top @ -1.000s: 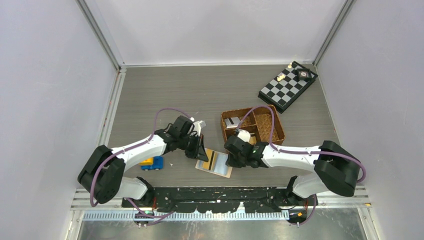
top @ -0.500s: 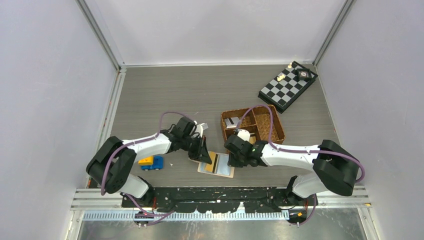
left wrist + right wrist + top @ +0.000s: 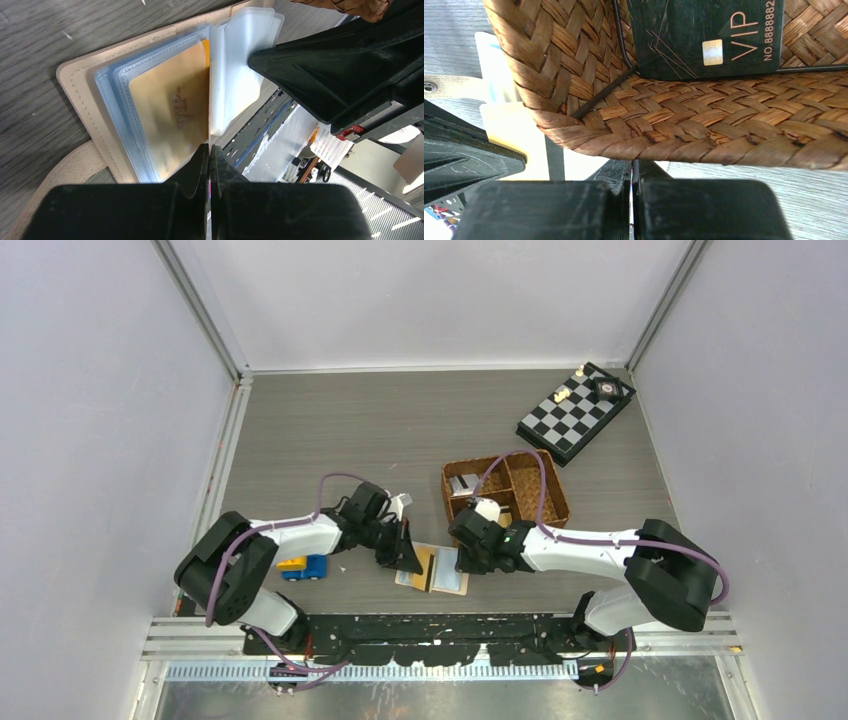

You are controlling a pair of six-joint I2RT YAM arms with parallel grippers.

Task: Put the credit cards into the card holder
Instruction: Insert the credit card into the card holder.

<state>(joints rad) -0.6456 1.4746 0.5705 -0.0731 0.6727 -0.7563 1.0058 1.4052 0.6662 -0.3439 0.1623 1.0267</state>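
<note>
At the near edge, a black rail carries both arm bases, with a ribbed metal strip just beneath it. Beyond it lies the table, a grey wood-grain surface.

Nearest on it, at 12 o'clock from the rail's middle, the card holder lies open and flat, clear sleeves up. The left gripper sits on its 9 o'clock edge. The right gripper is at its 2 o'clock corner.

In the left wrist view, the left gripper's fingers are pressed together with only a hairline between them. Their tips touch the edge of a yellow-tan card lying inside a sleeve. Whether they nip it cannot be told.

The right gripper's fingers are likewise closed tight, just beside the woven basket, with nothing seen between them. A black card marked VIP lies in that basket.

A blue and yellow toy truck stands at 9 o'clock from the holder. The brown basket is at 1 o'clock, and a chessboard sits far off at 2 o'clock near the corner.

Pale lilac walls close three sides, with metal posts at the far corners.
</note>
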